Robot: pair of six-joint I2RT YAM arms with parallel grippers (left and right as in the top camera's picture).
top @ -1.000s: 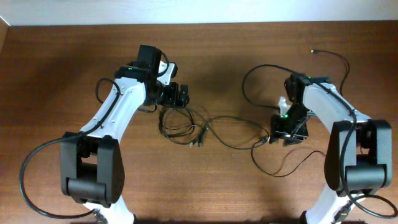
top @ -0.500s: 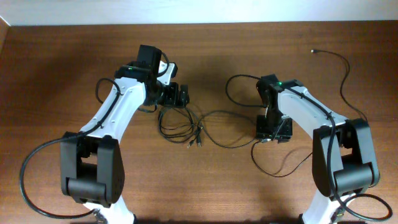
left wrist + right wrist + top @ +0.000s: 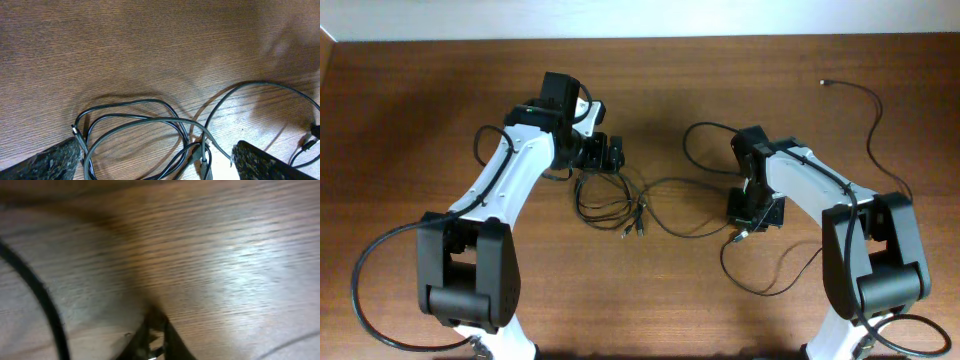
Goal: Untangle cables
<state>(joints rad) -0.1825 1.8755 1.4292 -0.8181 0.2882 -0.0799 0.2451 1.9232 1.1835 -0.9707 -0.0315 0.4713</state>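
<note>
The cables are thin black cords on the wooden table. A looped tangle (image 3: 605, 200) with silvery plug ends (image 3: 635, 228) lies just below my left gripper (image 3: 603, 155). In the left wrist view the same loops (image 3: 135, 125) lie between the wide-apart fingers (image 3: 47, 162), and the left gripper (image 3: 157, 167) is open, holding nothing. One cord (image 3: 685, 232) runs right from the tangle to my right gripper (image 3: 753, 212). In the blurred right wrist view the right gripper (image 3: 155, 342) is nearly closed, with a small silvery piece of cable between its tips. A black cord (image 3: 42, 305) passes on the left.
A separate long cord (image 3: 875, 120) with a plug (image 3: 823, 82) curves along the far right. A slack loop (image 3: 765, 285) lies in front of the right gripper. Thick arm cables (image 3: 365, 275) trail by the bases. The table's far edge (image 3: 640, 40) meets a white wall.
The right gripper moved left, away from the far right, and closed its jaws. The cord loops near it shifted along. The left arm and tangle stayed put.
</note>
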